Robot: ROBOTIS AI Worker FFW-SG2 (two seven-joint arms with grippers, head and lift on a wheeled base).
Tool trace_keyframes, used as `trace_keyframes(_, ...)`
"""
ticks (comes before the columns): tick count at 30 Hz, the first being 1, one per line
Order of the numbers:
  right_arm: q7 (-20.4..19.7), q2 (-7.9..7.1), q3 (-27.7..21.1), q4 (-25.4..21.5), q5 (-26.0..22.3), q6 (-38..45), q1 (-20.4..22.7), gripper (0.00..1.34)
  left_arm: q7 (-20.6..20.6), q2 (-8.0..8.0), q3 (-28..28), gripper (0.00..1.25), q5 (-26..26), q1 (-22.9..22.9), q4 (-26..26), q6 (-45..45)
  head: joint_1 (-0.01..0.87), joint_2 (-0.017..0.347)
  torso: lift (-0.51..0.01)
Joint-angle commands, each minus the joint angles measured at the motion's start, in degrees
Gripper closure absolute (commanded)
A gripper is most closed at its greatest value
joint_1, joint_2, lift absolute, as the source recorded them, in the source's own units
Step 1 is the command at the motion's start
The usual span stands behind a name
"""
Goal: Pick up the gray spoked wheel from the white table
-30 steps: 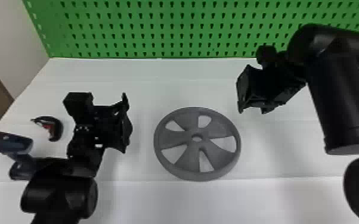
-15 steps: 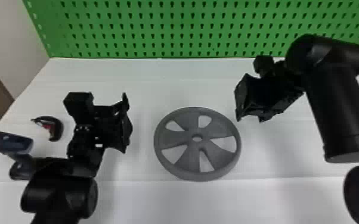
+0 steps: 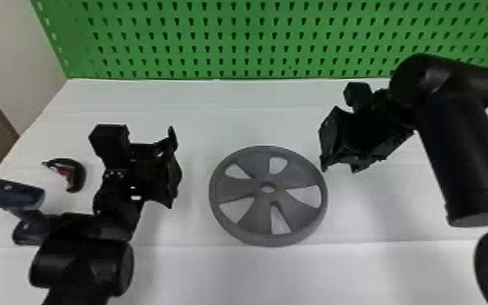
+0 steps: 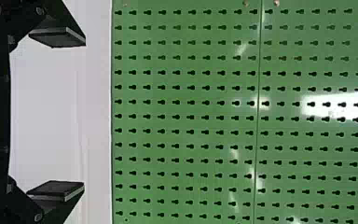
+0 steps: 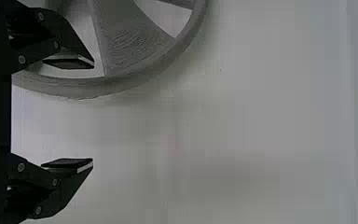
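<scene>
Gray wheel [image 3: 239, 188] (5 flared spokes) lies flat; left tool [image 3: 174, 168] and right tool [image 3: 329, 146] gape.

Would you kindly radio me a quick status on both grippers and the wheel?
Gray wheel lying flat, ungripped, nothing atop it. Right gripper near its right edge, jaws open. Left gripper off its left, jaws open.
</scene>
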Motion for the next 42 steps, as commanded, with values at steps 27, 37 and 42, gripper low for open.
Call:
trace_keyframes(27,0.0,-4.78,11.5,9.6,-8.8,0.2,-5.0,0.51,0.0,0.98,-1.3,0.19,-0.1,-0.7,0.6,0.6,0.770,0.044,-0.098)
trace_keyframes(37,0.0,-3.90,11.8,10.0,-8.0,0.2,-5.7,0.51,0.0,0.98,-1.4,0.19,0.0,-0.7,0.6,0.7,0.770,0.044,-0.098)
trace_keyframes(42,0.0,-2.58,11.8,10.1,-6.6,0.2,-6.5,0.51,0.0,0.98,-1.7,0.19,0.0,-0.8,0.7,0.9,0.770,0.044,-0.098)
